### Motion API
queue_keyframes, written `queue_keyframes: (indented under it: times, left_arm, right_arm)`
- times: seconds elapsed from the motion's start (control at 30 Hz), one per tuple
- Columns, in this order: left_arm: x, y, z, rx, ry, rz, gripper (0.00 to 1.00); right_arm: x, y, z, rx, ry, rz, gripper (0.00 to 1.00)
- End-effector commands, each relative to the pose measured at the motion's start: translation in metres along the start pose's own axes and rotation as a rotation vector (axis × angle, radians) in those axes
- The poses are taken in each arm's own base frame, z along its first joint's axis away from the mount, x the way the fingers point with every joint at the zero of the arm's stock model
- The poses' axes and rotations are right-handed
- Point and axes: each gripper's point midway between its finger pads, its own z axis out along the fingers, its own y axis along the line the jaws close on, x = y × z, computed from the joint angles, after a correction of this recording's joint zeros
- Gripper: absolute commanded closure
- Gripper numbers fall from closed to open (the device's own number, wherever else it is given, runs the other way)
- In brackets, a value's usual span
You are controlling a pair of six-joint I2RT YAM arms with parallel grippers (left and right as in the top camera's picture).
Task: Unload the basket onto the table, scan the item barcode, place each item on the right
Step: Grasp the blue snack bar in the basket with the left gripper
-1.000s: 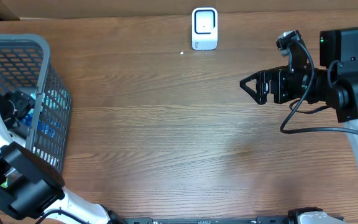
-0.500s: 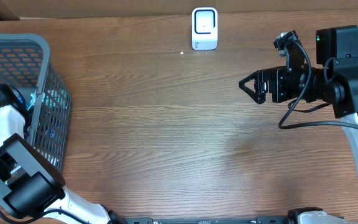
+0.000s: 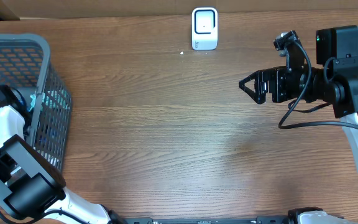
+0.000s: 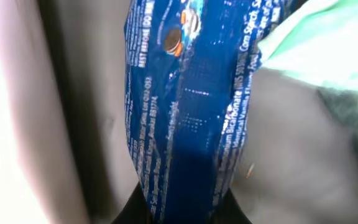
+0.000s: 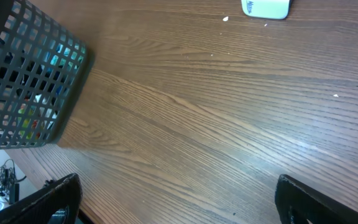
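Far left, inside the basket (image 3: 39,46): left gripper (image 4: 180,213), pinched shut on the lower end of a blue packet (image 4: 185,93). Holds it end-on, so that the long axis runs straight away from the grip, up the left wrist view. No barcode to be made out on the face shown, only small print and a biscuit picture, partly blurred. Beside the packet, up and to the right in that view, something pale green (image 4: 328,43), also within the basket; cannot tell whether touching.

Right of the basket, across bare table (image 3: 166,137): scanner (image 3: 204,28), well apart from the basket, toward the far edge. Calls, by my reading, for a lift clear of the basket wall first, then a carry rightward to the scanner, with the packet turned until the code faces it. Left arm plainly the nearer, with the packet in hand.

Further right of the basket again, beyond the scanner: right gripper (image 3: 248,87), spread as wide as can be, holding nothing, hanging over the table.

From overhead, only mesh and a hint of blue through the basket wall, with the grip itself hidden. From the left wrist, the grip and the print, but no scanner. From the right wrist, basket at left and scanner at top, jaws wide and empty at the bottom corners.
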Motion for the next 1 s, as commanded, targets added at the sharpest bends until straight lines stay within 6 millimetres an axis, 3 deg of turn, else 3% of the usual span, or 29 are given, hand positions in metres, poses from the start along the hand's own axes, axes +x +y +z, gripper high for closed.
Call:
queue_keyframes:
  times: [0.0, 0.1, 0.3, 0.5, 0.53, 0.57, 0.67, 0.8, 0.97]
  left_arm:
    - [-0.012, -0.004, -0.024, 0.0, 0.011, 0.001, 0.96]
    - [-0.026, -0.007, -0.058, 0.0, 0.007, 0.0, 0.96]
    - [-0.053, -0.014, -0.149, 0.033, -0.05, -0.002, 0.96]
    - [-0.052, -0.04, -0.246, 0.19, -0.133, 0.079, 0.96]
    - [-0.048, -0.047, -0.26, 0.22, -0.147, 0.114, 0.96]
    - [-0.032, -0.068, -0.297, 0.284, -0.192, 0.225, 0.96]
    - [-0.008, -0.105, -0.334, 0.377, -0.275, 0.382, 0.96]
    - [0.033, -0.144, -0.365, 0.452, -0.325, 0.543, 0.96]
    - [0.09, -0.187, -0.371, 0.509, -0.255, 0.662, 0.96]
  right_arm:
    - [-0.007, 0.005, -0.005, -0.001, -0.022, -0.015, 0.0]
    - [-0.008, 0.005, -0.005, -0.001, -0.023, -0.016, 0.0]
    - [-0.007, 0.005, -0.005, -0.001, -0.023, -0.016, 0.0]
    - [-0.008, 0.005, -0.005, 0.0, -0.024, -0.016, 0.0]
    - [-0.008, 0.005, -0.005, 0.0, -0.024, -0.017, 0.0]
    - [-0.008, 0.005, -0.005, 0.0, -0.024, -0.017, 0.0]
    - [-0.008, 0.005, -0.005, 0.0, -0.023, -0.016, 0.0]
    - [-0.007, 0.005, -0.005, 0.0, -0.023, -0.016, 0.0]
    - [-0.008, 0.005, -0.005, 0.0, -0.024, -0.017, 0.0]
